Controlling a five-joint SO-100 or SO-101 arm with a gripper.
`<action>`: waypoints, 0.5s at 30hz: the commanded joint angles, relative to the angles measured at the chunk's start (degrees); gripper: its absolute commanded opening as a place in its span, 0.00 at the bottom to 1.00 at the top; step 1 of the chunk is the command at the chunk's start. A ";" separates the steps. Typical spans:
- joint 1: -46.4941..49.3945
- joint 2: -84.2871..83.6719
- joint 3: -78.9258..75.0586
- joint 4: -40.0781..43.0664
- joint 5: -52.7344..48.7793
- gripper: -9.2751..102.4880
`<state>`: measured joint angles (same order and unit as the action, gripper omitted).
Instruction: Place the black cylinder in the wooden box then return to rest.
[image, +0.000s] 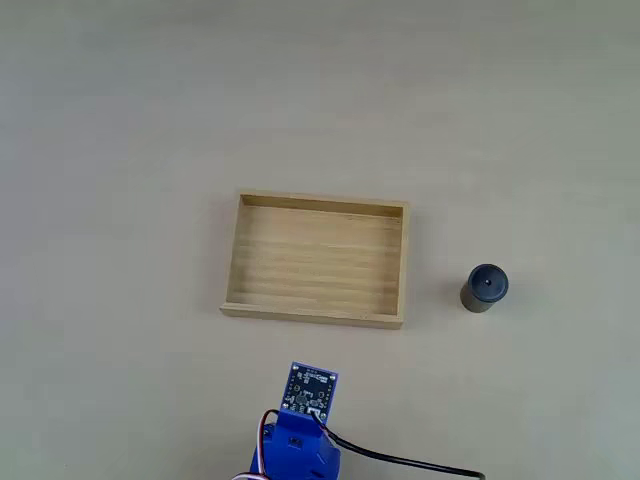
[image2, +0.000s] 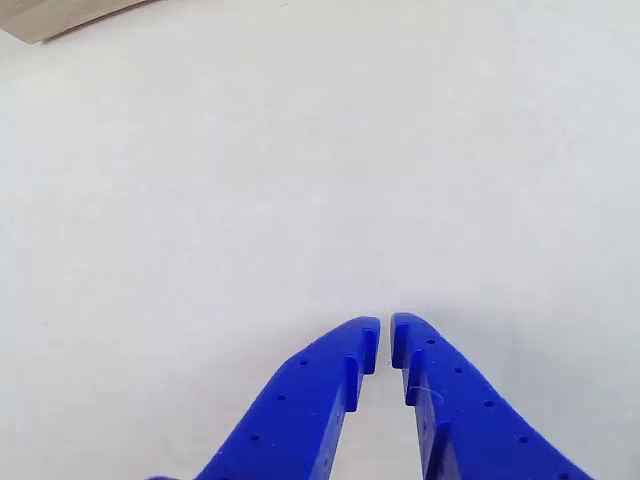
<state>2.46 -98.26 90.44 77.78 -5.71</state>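
Gripper (image2: 385, 335): blue fingers nearly closed, nothing held, seen over bare table in the other view.
Arm (image: 300, 440): at the fixed view's bottom edge, just below the wooden box (image: 317, 312).
Black cylinder (image: 484, 288): stood on the table right of the box, apart from it, up and right of the arm.
Axis: judged upright, round top up.

A plain hobby or lab bench setup: a bare pale desk (image: 120, 120), a blue printed arm (image: 300, 445) with exposed circuit board (image: 312, 387).
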 joint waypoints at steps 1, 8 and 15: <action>-1.32 -0.53 1.76 0.18 -0.35 0.08; -1.32 -0.53 1.76 0.18 -0.35 0.08; 1.93 2.64 0.70 -3.78 1.85 0.08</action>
<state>2.02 -97.65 90.44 76.90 -5.19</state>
